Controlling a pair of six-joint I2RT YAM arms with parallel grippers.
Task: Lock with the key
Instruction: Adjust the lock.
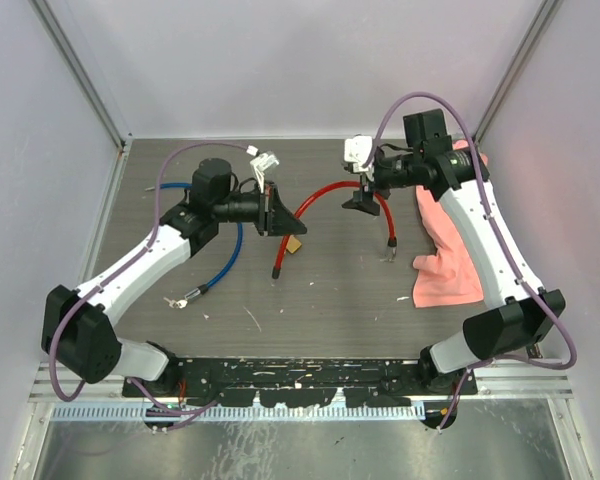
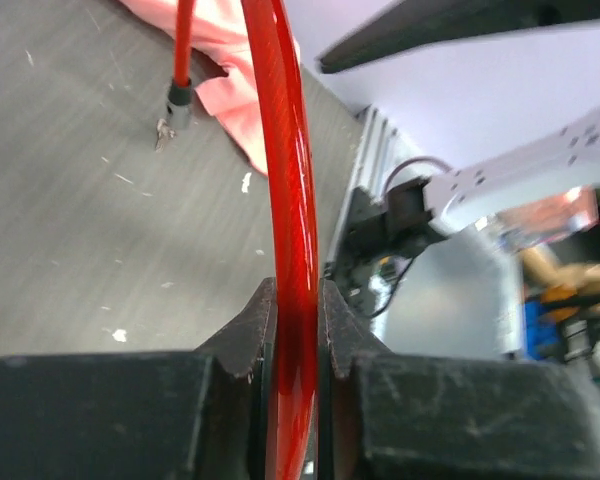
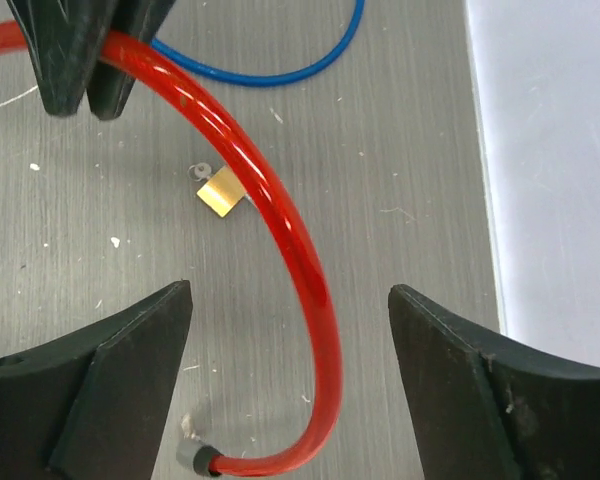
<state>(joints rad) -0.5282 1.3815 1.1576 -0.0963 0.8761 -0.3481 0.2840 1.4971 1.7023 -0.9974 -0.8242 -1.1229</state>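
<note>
Red and glossy, the red cable (image 1: 325,190) rises in an arch over the grey table (image 1: 320,300), spanning from one arm to the other.

Left gripper (image 2: 296,300): clenched on the red cable. Both fingers (image 2: 248,335) press its sides, and the cable runs straight up from between them in the left wrist view. From above, this grip sits on the left leg of the arch, lifted off the table; below it the cable drops to an end hanging in the air.

Right gripper (image 3: 290,293): released. Its 2 fingers (image 3: 130,370) stand wide apart and the cable passes through the gap, touching neither. From above, it hangs over the top of the arch.

The right leg of the cable ends in a grey ferrule (image 3: 195,458) hanging above the table, near the edge of the pink cloth (image 1: 450,250). The cable's small metal tip sticks out of that ferrule.

Small yellow block (image 3: 218,192): flat on the table, just beside the cable inside its curve, and near the left gripper in the top view. A tiny metal ring sits at its corner; I cannot tell whether it belongs to a key.

Blue cable (image 1: 232,255): curved on the table by the left arm, with a metal end (image 1: 180,298) towards the near edge.
</note>
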